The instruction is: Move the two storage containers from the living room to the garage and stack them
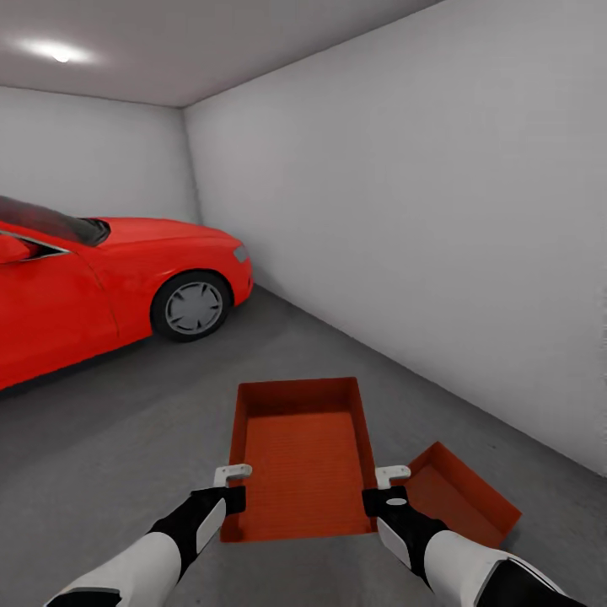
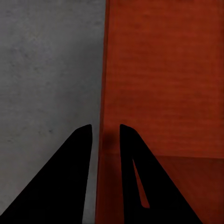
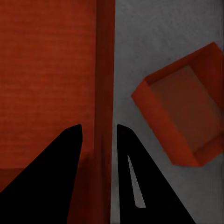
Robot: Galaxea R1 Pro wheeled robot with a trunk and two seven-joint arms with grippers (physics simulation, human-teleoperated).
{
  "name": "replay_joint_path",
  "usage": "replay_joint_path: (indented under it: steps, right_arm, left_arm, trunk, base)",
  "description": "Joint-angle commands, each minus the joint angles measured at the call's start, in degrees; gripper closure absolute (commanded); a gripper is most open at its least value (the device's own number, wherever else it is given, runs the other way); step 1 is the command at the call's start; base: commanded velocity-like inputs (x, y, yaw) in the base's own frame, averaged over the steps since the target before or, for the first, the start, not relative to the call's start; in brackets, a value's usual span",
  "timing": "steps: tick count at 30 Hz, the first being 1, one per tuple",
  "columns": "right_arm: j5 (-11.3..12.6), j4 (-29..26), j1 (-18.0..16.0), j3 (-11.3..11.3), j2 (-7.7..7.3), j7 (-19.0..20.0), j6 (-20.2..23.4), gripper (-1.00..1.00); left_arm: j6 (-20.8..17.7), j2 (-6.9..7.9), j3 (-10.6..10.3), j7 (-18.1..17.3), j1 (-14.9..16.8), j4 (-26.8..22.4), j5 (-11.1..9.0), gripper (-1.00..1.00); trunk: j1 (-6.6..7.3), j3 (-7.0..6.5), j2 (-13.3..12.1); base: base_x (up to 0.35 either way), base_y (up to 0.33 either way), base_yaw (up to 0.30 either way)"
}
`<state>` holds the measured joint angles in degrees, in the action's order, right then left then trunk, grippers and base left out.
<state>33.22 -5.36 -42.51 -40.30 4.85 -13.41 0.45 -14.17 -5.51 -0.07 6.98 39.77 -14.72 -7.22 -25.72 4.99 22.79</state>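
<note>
I am in the garage, holding one orange-red storage container (image 1: 303, 455) in front of me above the dark grey floor (image 1: 126, 438). My left gripper (image 1: 232, 485) is shut on its left wall (image 2: 103, 70), one finger on each side. On the opposite wall (image 3: 105, 70), my right gripper (image 1: 389, 485) is shut the same way. The other storage container (image 1: 459, 497) sits on the floor just right of the held one, turned at an angle. In the right wrist view this second container (image 3: 182, 102) lies beyond the fingers, apart from the held bin.
A red car (image 1: 101, 278) is parked at the left, its front wheel (image 1: 192, 306) facing me. A plain white-grey wall (image 1: 421, 211) runs along the right, close behind the floor container. Open floor stretches between the car and the wall.
</note>
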Motion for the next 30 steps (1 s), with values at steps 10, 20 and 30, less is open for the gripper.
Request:
replay_joint_path:
  steps: [10,20,30]
  right_arm:
    - [1.49,1.05,-0.03,0.86,-0.19,-0.82,0.26,1.0]
    - [1.49,1.05,-0.03,0.92,-0.19,-0.82,0.26,1.0]
    - [1.54,1.05,-0.03,0.93,-0.19,-0.82,0.2,1.0]
  left_arm:
    - [-0.06,0.04,-0.45,0.49,0.05,-0.39,-1.21,1.0]
    - [-0.07,0.06,-0.45,0.61,0.05,-0.39,-1.15,1.0]
    - [-0.06,0.06,-0.45,0.66,0.05,-0.39,-1.17,1.0]
  trunk:
    - [-0.06,0.44,0.13]
    - [-0.06,0.75,0.13]
    - [-0.06,0.79,0.13]
  base:
    - [0.287,0.0,-0.261]
    - [0.287,0.0,-0.261]
    - [0.287,0.0,-0.08]
